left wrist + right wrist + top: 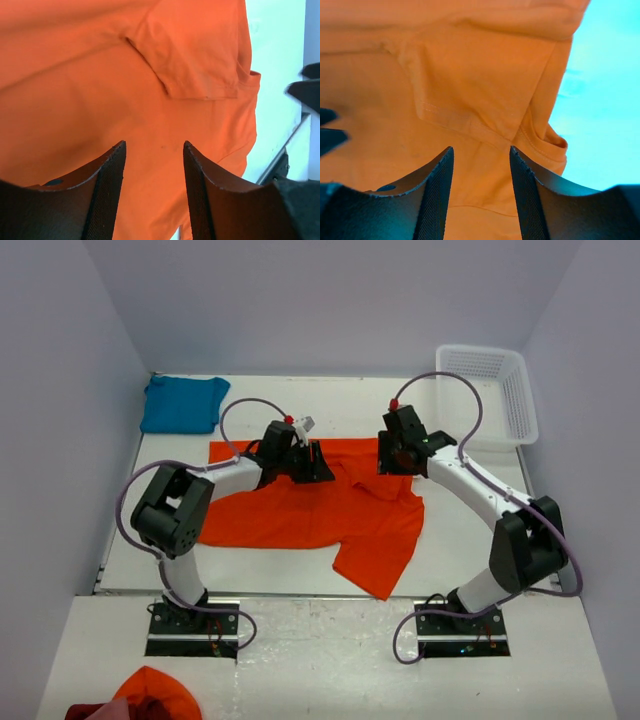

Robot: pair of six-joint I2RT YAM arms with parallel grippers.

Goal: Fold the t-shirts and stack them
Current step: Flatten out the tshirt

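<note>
The orange t-shirt (300, 515) lies spread and rumpled across the middle of the table, one part hanging toward the front edge. The teal-blue t-shirt (183, 403) lies folded in the back left corner. My left gripper (318, 465) hovers over the orange shirt's middle, its jaws open and nothing pinched. In the left wrist view a sleeve fold of the orange shirt (195, 60) shows beyond the left gripper (154, 146). My right gripper (398, 462) is open over the shirt's far right corner. The right wrist view shows the right gripper (481, 150) above a hemmed fold of orange shirt (470, 80).
A white slatted basket (521, 400) stands at the back right. On the near ledge at the bottom left lies a heap of orange cloth (155, 692) with a pinkish piece (95, 710) beside it. White walls close in the table on three sides.
</note>
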